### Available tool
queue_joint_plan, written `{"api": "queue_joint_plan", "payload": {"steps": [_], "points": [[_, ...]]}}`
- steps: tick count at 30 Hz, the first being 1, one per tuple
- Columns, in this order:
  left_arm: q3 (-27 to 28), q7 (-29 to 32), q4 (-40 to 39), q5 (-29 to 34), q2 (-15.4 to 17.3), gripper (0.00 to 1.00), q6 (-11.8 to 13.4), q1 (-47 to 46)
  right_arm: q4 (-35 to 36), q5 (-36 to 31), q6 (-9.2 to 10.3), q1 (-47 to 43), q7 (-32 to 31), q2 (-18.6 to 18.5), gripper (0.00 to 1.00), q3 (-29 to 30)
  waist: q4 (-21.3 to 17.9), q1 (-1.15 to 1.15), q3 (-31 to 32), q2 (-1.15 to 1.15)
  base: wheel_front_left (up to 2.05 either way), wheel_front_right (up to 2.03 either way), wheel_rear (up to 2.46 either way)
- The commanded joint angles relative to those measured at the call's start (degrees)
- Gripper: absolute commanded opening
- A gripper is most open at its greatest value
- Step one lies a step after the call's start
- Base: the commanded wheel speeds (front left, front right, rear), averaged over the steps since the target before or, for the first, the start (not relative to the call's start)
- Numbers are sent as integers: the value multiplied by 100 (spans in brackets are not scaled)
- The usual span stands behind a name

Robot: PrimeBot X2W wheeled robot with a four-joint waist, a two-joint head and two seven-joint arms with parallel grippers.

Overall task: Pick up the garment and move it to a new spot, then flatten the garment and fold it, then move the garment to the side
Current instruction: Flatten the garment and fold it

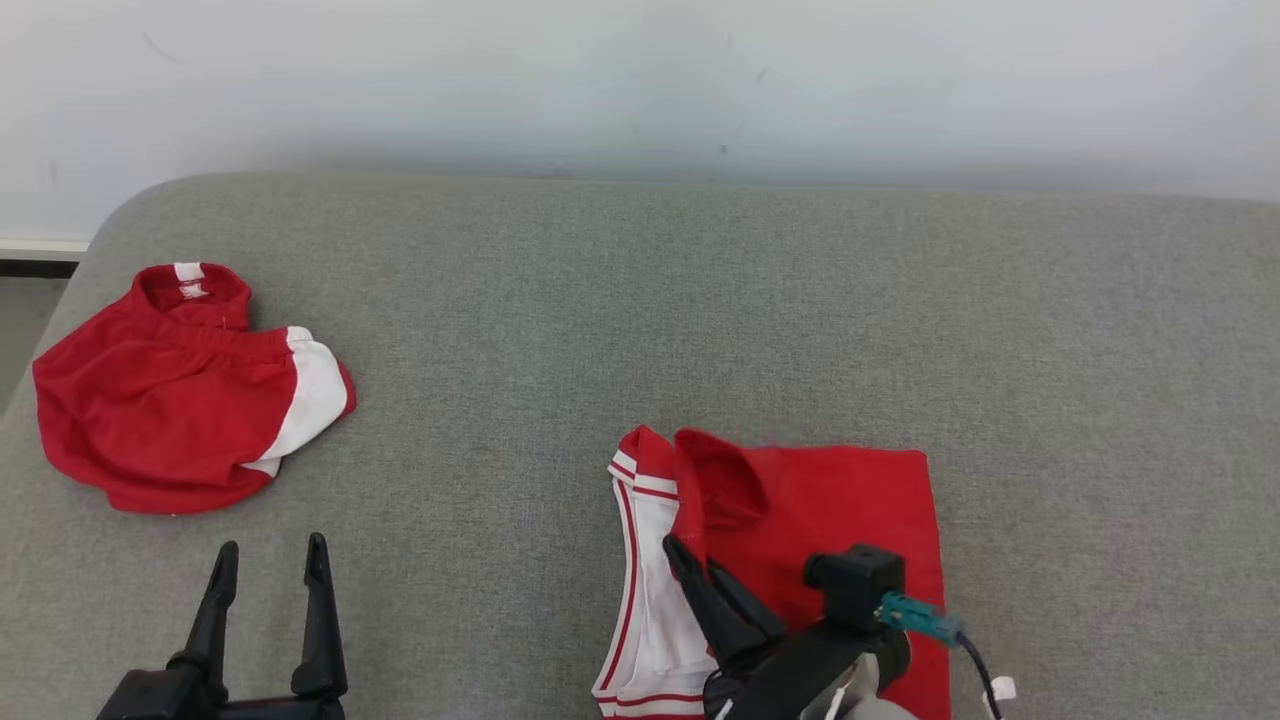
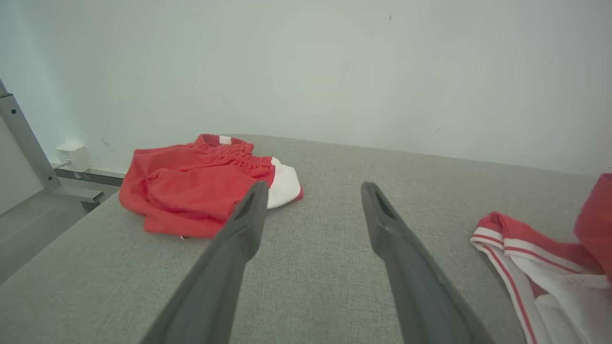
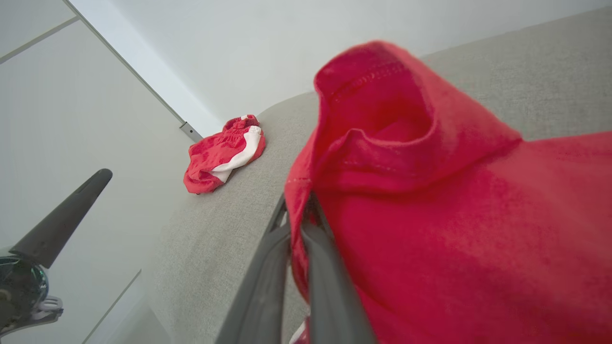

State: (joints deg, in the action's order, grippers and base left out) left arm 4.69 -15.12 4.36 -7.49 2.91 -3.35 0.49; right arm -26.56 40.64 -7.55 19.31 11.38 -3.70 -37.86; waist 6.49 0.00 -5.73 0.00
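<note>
Mid-fold, I judge: right gripper (image 1: 692,558) fingers pinch a raised red edge of the garment (image 1: 850,500), lying mostly flat at the grey cushion (image 1: 640,300) front. Left gripper (image 1: 270,562) fingers spread, holding nothing. Fold and side move remain; crumpled red shorts (image 1: 170,400) far left

The grey fabric-covered table (image 1: 700,300) carries crumpled red shorts (image 1: 180,400) at left and a red-and-white garment (image 1: 840,500) front right.

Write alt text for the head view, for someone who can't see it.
The right gripper pinches a raised edge of a red-and-white garment on a grey padded surface. The left gripper sits open at lower left, below a second crumpled red garment.
</note>
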Motion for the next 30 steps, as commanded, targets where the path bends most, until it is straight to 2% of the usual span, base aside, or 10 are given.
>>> {"api": "queue_joint_plan", "payload": {"steps": [1,2,3,4,9,14,22,30], "points": [[-9,-2,20,-44,-2,100,20,-26,-155,69,14,34,-5,18,0,-64,18,0,20,0,0,0,0],[-12,-2,31,-46,-1,100,19,-27,-224,99,14,67,27,38,31,-113,23,0,27,0,0,0,0],[-16,-2,41,-49,-2,100,18,-28,-281,121,14,99,60,55,47,-151,25,0,35,0,0,0,0],[-26,-2,50,-54,-2,100,22,-30,-337,152,14,104,91,65,100,-189,22,0,42,0,0,0,0],[-25,-2,63,-82,-2,100,41,-1,-358,169,14,202,270,42,100,-182,-37,0,74,0,0,0,0],[-9,-2,77,-66,-1,100,19,46,-118,1,14,181,378,-266,100,180,-165,0,139,0,0,0,0],[16,-2,22,36,-2,100,-37,34,974,-753,14,-449,386,-646,100,1668,-360,0,221,0,0,0,0],[83,-2,-44,128,0,100,-54,104,1731,-1561,14,-1305,386,-676,100,2814,-540,0,387,0,0,0,0]]}}
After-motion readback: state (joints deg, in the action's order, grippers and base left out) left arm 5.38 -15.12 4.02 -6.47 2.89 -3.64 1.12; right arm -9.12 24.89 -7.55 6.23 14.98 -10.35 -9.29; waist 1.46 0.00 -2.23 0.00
